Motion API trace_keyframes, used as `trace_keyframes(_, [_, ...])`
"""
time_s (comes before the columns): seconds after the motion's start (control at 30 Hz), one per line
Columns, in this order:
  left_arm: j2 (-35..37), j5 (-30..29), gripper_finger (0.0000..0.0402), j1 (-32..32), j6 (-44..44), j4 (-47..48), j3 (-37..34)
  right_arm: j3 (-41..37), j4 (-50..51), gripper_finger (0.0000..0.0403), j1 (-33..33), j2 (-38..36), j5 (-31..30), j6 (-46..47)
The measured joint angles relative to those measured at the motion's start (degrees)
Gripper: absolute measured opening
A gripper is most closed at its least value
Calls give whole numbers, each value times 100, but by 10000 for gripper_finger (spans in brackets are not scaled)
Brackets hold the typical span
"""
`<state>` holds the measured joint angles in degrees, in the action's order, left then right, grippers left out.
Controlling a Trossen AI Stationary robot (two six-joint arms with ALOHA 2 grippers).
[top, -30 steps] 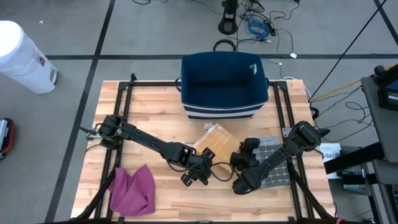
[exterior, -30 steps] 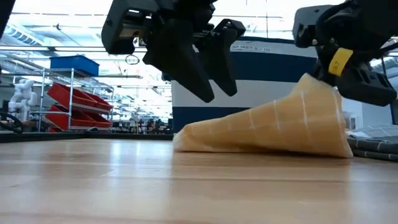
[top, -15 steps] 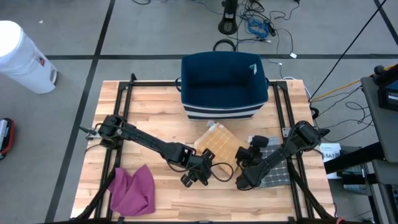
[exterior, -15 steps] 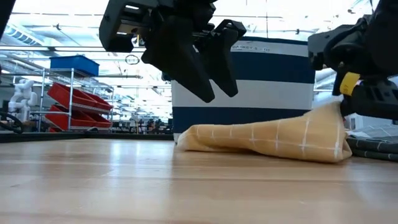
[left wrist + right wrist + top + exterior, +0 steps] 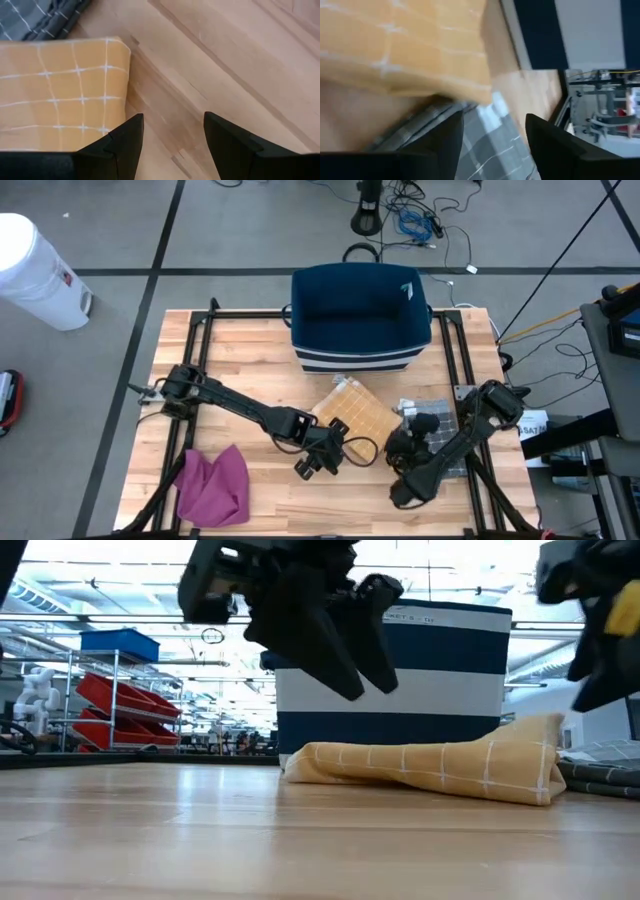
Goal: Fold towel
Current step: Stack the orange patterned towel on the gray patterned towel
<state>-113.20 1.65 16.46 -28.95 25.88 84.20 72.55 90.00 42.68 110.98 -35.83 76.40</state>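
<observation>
Yellow towel [image 5: 352, 414] lay folded flat on the worktop [image 5: 250, 360], free of both claws.

It sat just in front of the navy bin [image 5: 360, 315], touching a grey checked cloth [image 5: 440, 425] on one side. The left claw [image 5: 322, 459] hovered open over the wood beside the towel's near edge. The right claw [image 5: 402, 442] stood open, empty, above the towel's border with the grey cloth.

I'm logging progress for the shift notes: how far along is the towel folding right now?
Done: the yellow towel lies folded flat on the table, and neither gripper holds it. In hand: the right gripper is open beside the grey towel; the left gripper hangs open near the yellow towel's edge. Left: the crumpled magenta towel, if it counts.
</observation>
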Motion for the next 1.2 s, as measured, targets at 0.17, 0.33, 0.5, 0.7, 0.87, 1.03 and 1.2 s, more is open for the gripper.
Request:
trace_keyframes(0.17, [-262, 126, 213, -132, -157, -123, -2, 160, -113, 187, 423, 0, 299, 103])
trace_keyframes(0.33, [-488, 103, 213, -211, -579, -483, -2, 188, -1748, 183, 790, 0, -155, -327])
trace_keyframes(0.5, [-682, 158, 213, -279, -891, -813, -2, -13, -3399, 183, 738, 0, -317, -973])
trace_keyframes(0.7, [-807, 174, 213, -334, -1063, -1003, -2, -460, -4328, 183, 517, 0, -329, -1256])
trace_keyframes(0.87, [-816, 179, 213, -349, -1082, -1101, -2, -851, -5329, 183, 326, 2, -20, -1718])
trace_keyframes(1.03, [-816, 189, 213, -391, -1134, -1293, -2, -980, -5587, 182, 249, -7, -310, -1840])
trace_keyframes(1.2, [-816, 192, 213, -462, -1182, -1306, -2, -984, -5548, 182, 126, 1, -540, -1887])
